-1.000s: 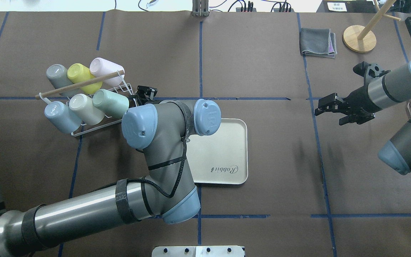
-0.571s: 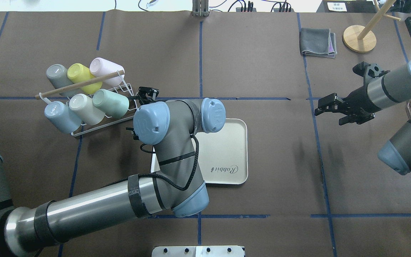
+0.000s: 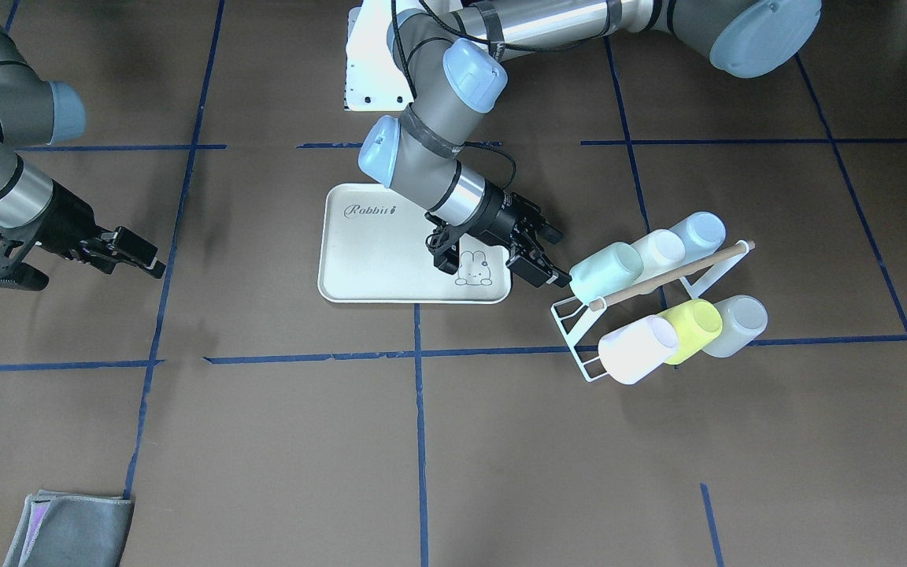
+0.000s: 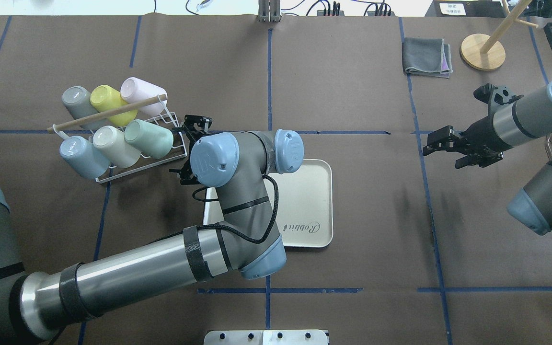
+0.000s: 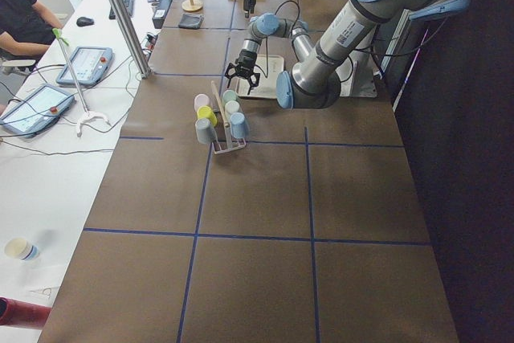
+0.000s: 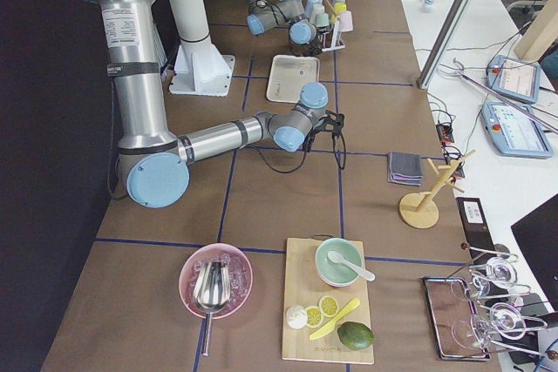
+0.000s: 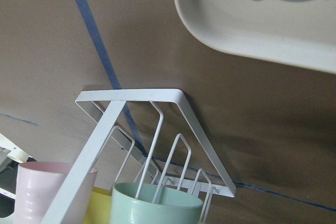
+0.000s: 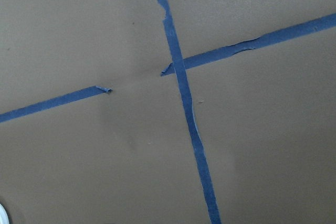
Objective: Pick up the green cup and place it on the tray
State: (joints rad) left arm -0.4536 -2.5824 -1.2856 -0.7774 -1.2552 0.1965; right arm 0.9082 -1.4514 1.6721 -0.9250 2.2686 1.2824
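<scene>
The green cup lies tilted on a white wire rack, nearest the tray in the front row; it also shows in the front view and the left wrist view. The cream "Rabbit" tray lies flat to the right of the rack and holds nothing. My left gripper is open and empty. It hovers over the tray's corner and points at the green cup's mouth, a short way from it. My right gripper is open and empty, far to the right above the table.
The rack also holds a cream cup, a pale blue cup, a grey cup, a yellow-green cup and a pink cup, with a wooden rod across them. A grey cloth and a wooden stand lie far right.
My left arm's elbow and wrist have swung right over the tray, and its lower finger now shows beside the rack. The cups, the tray and the right arm have not moved.
</scene>
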